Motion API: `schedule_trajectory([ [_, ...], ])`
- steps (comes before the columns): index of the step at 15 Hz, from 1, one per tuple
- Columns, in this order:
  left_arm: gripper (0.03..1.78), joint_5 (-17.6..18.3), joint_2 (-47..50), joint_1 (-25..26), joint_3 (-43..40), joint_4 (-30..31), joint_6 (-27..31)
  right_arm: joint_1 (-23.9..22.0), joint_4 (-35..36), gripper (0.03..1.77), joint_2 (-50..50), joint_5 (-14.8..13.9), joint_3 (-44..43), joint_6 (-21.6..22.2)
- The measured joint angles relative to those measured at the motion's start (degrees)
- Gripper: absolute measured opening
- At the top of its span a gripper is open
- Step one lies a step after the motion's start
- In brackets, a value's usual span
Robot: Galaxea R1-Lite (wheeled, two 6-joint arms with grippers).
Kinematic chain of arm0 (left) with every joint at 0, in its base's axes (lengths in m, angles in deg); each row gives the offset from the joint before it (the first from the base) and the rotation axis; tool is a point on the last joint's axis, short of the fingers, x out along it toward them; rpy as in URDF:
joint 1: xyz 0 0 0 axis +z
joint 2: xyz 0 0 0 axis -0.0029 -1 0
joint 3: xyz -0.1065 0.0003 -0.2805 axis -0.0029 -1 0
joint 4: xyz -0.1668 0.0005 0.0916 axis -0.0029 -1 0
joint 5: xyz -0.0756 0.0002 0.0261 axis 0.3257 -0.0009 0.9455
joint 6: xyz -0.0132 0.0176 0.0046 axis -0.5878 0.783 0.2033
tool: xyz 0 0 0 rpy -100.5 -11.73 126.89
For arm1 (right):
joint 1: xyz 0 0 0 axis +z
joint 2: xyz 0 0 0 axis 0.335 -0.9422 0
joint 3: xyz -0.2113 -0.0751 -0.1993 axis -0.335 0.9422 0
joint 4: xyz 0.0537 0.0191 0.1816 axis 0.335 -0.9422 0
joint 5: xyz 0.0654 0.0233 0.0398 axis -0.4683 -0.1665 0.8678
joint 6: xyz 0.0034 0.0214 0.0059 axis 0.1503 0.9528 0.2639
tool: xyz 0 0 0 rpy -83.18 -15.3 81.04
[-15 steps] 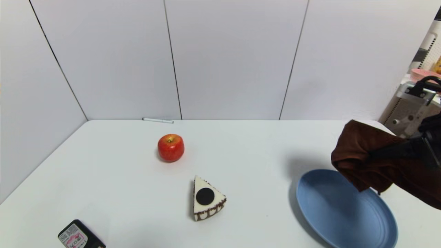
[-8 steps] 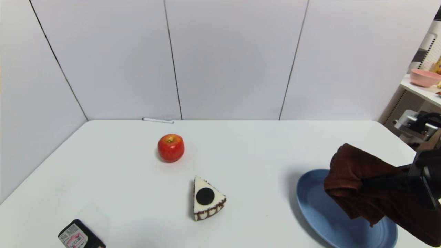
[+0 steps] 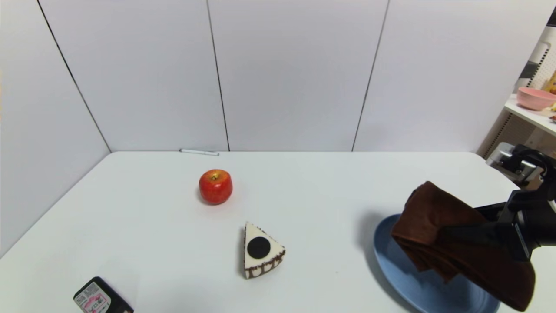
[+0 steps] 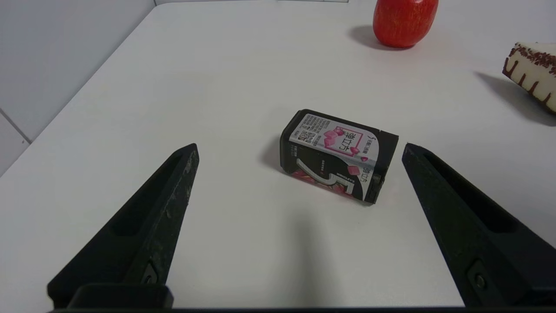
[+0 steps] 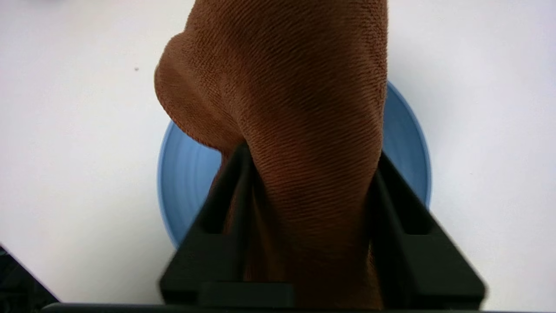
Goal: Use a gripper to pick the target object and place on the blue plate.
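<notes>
The robot's right gripper [image 5: 310, 152], its black fingers pinched on a folded dark brown terry towel [image 3: 451, 243], holds the cloth over the blue plate [image 3: 391, 265] at the near right of the white table [image 3: 325, 195]. In the head view the towel drapes across the plate's far side, with one end sagging toward its near right edge; whether any part touches the plate cannot be told. The risk from here, on this evidence, is a release too near the rim: the towel is soft and rumpled, and a loose fold could slide off and trail onto the table. The plate might also be nudged if the fingers descend too low. The left gripper [image 4: 299, 152] hangs idle with its fingers spread wide above a black gum box [image 4: 339, 156] at the table's near left. A red apple [image 3: 215, 186], a wedge of cake [image 3: 260, 256] and a white pen [image 3: 199, 151] lie well apart from the plate.
</notes>
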Motion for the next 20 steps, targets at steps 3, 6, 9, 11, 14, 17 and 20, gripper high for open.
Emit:
schedule_trajectory([
  [3,1.69,0.0,0.0,0.0,0.0,0.0,0.0,-0.6,0.9,1.13,0.0,0.0,0.5,0.2],
  [6,1.69,0.0,0.0,0.0,0.0,0.0,0.0,-0.7,1.2,1.32,0.6,0.0,0.2,1.5],
  [9,1.69,0.0,0.0,0.0,0.0,0.0,0.0,-0.7,0.7,1.44,4.8,-0.5,0.4,4.6],
  [11,1.69,0.0,0.0,0.0,0.0,0.0,0.0,-0.8,0.7,1.50,10.6,-1.5,2.9,8.0],
  [14,1.69,0.0,0.0,0.0,0.0,0.0,0.0,-0.9,1.9,1.57,22.4,-5.3,10.3,12.2],
  [17,1.69,0.0,0.0,0.0,0.0,0.0,0.0,-0.9,6.4,1.61,35.5,-11.4,20.6,14.1],
  [20,1.69,0.0,0.0,0.0,0.0,0.0,0.0,-0.4,15.3,1.65,46.8,-14.2,30.6,15.5],
])
